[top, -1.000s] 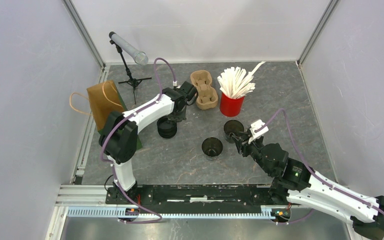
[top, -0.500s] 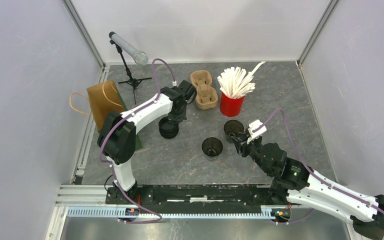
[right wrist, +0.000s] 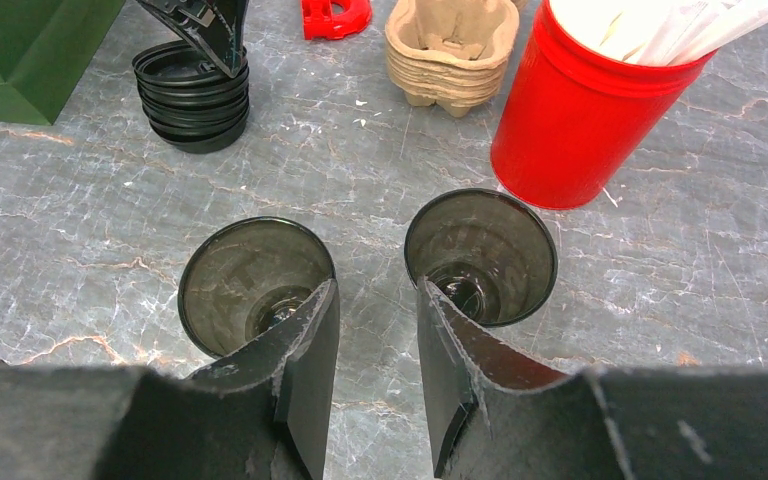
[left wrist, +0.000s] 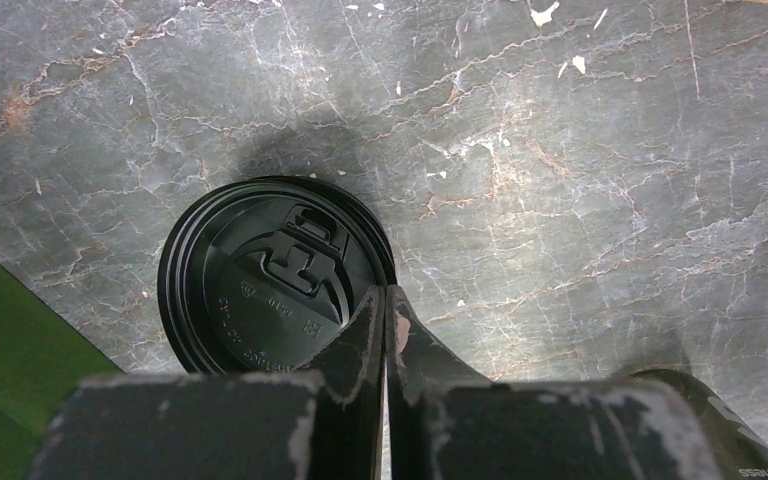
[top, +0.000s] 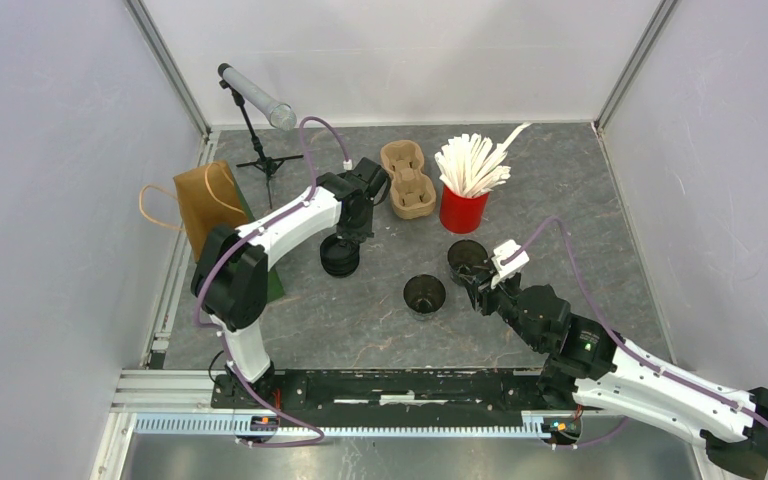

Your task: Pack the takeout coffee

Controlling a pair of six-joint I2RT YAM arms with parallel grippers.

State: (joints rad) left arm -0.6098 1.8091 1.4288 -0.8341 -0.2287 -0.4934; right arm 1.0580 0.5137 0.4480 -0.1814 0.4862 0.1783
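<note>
While left jaws together over lid stack (left wrist: pixel 260 285), right jaws apart near two upright, mouth-up cups (right wrist: pixel 245 275).

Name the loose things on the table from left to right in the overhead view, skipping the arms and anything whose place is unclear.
paper bag → stack of black lids → cardboard cup carriers → red cup of stirrers

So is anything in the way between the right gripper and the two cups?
Nothing visible. The right gripper is open right beside the near cup and the far cup, one by each finger, with the red cup of stirrers right behind the far cup.
</note>
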